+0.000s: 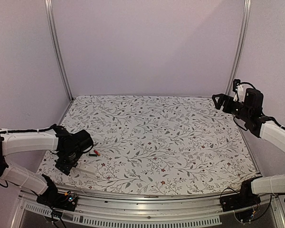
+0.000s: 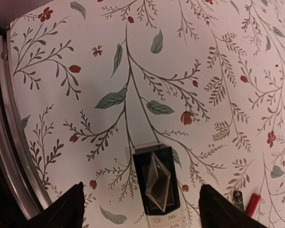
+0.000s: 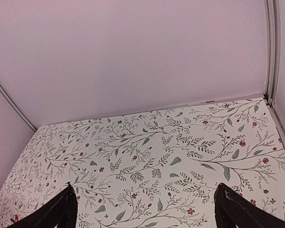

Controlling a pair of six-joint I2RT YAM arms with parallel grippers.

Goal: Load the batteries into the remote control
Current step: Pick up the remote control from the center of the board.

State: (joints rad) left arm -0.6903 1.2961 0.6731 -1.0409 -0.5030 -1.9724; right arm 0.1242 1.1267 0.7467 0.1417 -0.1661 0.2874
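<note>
Batteries are seen on the floral cloth just beside the left gripper, outside one of its fingers. A red body and a darker stub are made out, and two separate cells lie there. The remote control is found directly beneath the left gripper, between its fingers, with its black patch turned away from the wrist. The left gripper's fingers are spread wide to either side of the remote, and nothing is pinched or touched. The right gripper is held high and well apart from the left gripper, its fingers likewise spread on nothing.

The cells are judged light, hard, smooth and round, so rolling and slipping are to be expected. A pinch across the middle of the barrel is advised, with both ends left free for seating. The remote is judged light, stiff and slick, and likely to skate on the cloth when pushed. It is best clamped across its narrow width by the long edges. The battery bay is not shown, so its state cannot be told.
</note>
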